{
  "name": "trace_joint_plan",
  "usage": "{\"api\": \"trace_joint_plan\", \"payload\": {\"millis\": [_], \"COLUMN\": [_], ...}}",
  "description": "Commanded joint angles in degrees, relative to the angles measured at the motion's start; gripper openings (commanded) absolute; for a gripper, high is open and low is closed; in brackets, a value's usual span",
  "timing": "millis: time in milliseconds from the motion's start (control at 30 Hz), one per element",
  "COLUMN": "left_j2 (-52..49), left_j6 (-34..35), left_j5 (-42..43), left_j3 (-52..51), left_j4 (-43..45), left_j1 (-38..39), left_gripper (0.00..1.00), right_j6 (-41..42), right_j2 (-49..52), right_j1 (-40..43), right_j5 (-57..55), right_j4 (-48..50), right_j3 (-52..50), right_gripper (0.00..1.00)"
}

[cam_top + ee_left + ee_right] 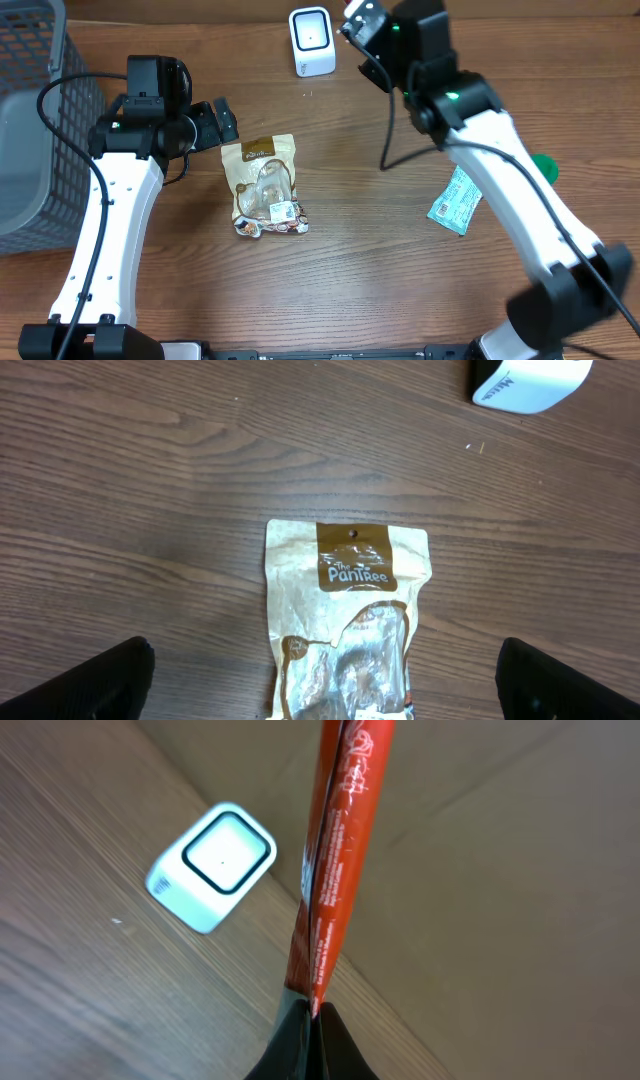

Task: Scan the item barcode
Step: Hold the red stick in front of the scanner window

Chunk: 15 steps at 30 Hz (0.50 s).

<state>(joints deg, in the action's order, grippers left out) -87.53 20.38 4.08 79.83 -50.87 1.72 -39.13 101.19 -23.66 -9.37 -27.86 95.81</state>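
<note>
red packet [335, 850] edge-on, pinched by our fully closed right gripper [312, 1012], lifted near the white scanner [212, 867]. we judge the scan in progress, unconfirmed. left gripper [325, 685] spread wide, empty, over the pantree pouch [345, 610]. the pouch and teal packet [455, 202] possibly remain.

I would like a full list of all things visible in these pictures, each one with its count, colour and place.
scanner: one, white, far side of table, middle
snack pouch: one, tan and brown, flat at table centre
flat packet: one, light green, on table at right
red packet: one, red, held edge-on near the scanner
basket: one, grey, far left
green thing: one, partly hidden behind right arm
cables: two, black, one along each arm
table: one, brown wood
left gripper: one, black, open, beside pouch top
right gripper: one, black, shut on red packet
</note>
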Motion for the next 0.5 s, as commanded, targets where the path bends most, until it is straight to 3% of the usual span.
{"api": "trace_joint_plan", "payload": {"millis": [0,467], "left_j2": [0.37,0.37], "left_j6": [-1.53,-1.53], "left_j5": [-0.15,-0.15], "left_j3": [0.44,0.44], "left_j4": [0.11,0.11], "left_j1": [-0.17,-0.17], "left_gripper": [1.00,1.00], "right_j6": [-5.25,-13.20], "right_j2": [6.82,27.80], "right_j1": [0.15,-1.27], "right_j5": [-2.64,-16.02], "right_j4": [4.17,31.08], "right_j3": [1.03,1.03], "right_gripper": [0.03,0.03]}}
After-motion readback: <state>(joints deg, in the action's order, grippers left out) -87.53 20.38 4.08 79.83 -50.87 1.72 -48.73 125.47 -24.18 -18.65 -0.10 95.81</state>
